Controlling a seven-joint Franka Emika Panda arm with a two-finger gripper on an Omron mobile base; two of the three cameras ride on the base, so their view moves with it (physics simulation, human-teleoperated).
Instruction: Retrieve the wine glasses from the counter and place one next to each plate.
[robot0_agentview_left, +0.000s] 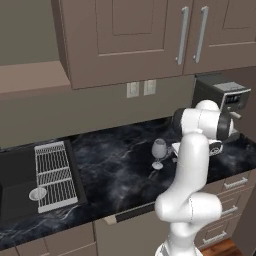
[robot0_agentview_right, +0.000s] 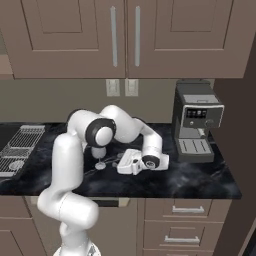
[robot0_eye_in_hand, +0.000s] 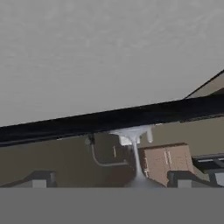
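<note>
The tool (robot0_agentview_right: 120, 163), a two-finger gripper on the white arm, lies low over the black marble table (robot0_agentview_left: 115, 175) with its jaws spread fully wide and nothing held. It points sideways toward the small clear stemmed wine glass (robot0_agentview_left: 159, 153), which stands upright on the table just beside it, apart from the fingertips (robot0_eye_in_hand: 38, 179). In the hand view the thin stem runs across the jaws' line, between the tips but beyond them. A short, level advance would likely bracket the stem.
</note>
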